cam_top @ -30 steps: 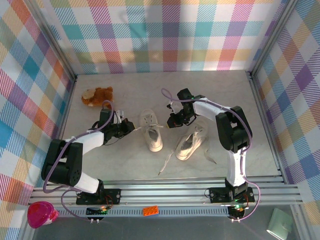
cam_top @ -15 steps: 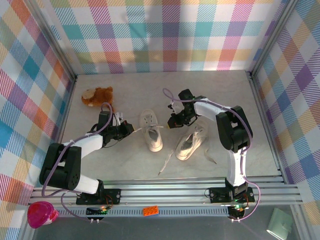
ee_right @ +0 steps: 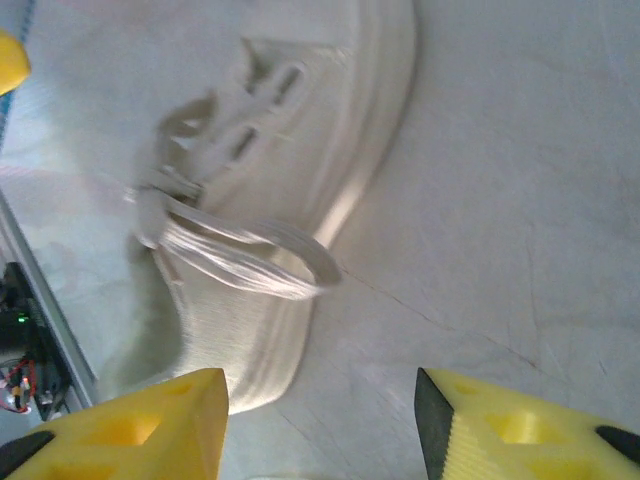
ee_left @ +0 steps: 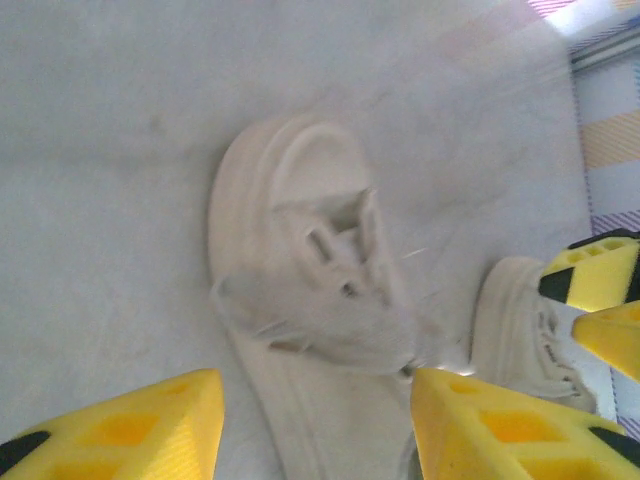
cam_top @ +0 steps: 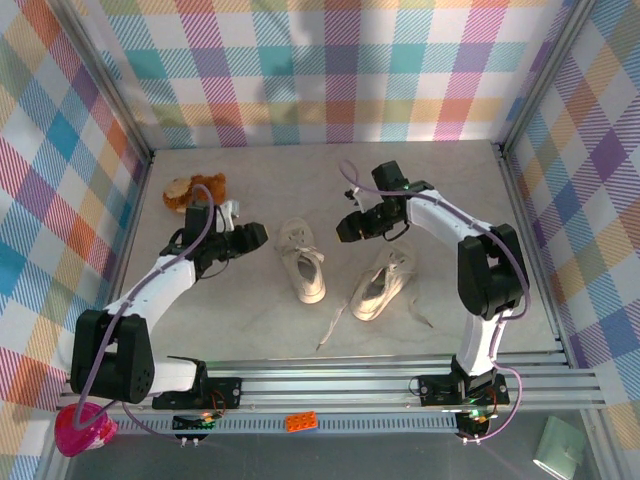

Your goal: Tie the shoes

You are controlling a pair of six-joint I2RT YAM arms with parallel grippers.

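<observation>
Near the middle of the grey worktop (cam_top: 450,190) lie a cream canvas left shoe (cam_top: 303,264) and right shoe (cam_top: 380,285). The left gripper (cam_top: 252,236) and right gripper (cam_top: 348,228) are partly open, holding nothing.

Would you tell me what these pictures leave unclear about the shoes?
- Left-hand shoe, knot: too small from above, motion-blurred in both wrist views.
- Its near end, left wrist view: cut off by the bottom edge.
- Right-hand shoe, left wrist view: partly behind yellow fingers.
</observation>
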